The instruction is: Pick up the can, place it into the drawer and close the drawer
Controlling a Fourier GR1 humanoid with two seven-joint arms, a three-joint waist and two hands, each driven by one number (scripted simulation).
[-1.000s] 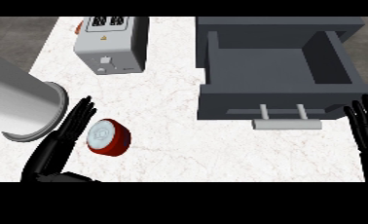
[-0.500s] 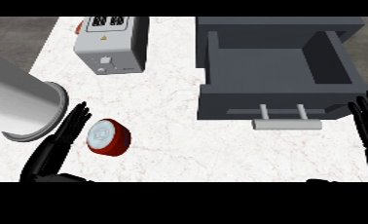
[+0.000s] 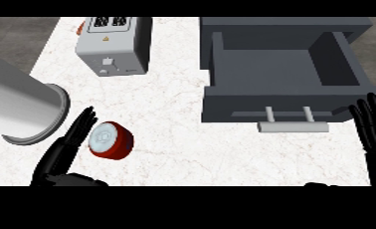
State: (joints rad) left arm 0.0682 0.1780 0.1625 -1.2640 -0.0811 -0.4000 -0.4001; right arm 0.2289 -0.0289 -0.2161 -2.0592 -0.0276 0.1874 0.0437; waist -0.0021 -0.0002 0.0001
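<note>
A white marbled surface (image 3: 176, 103) is seen from above. In the lower left of the frame the red can (image 3: 110, 141) stands upright, its pale silver top facing up. The left hand (image 3: 64, 149) is placed just to the left of the can, fingers straight and spread, pointing toward the upper right; the fingertips are close against the can, though contact cannot be confirmed. Nothing is gripped by it.

At the right edge of the frame the right hand (image 3: 364, 123) is shown only partly, fingers extended upward and relaxed, holding nothing, just beside the drawer's front corner.

The grey drawer (image 3: 228, 68) is pulled open in the upper right of the frame, its interior bare, with a pale bar handle (image 3: 291, 126) on its front face. The can is well apart from the drawer, to its lower left.

A silver toaster (image 3: 112, 46) stands in the upper left, and a large metal cylinder (image 3: 26, 108) lies at the left edge, near the left hand.
</note>
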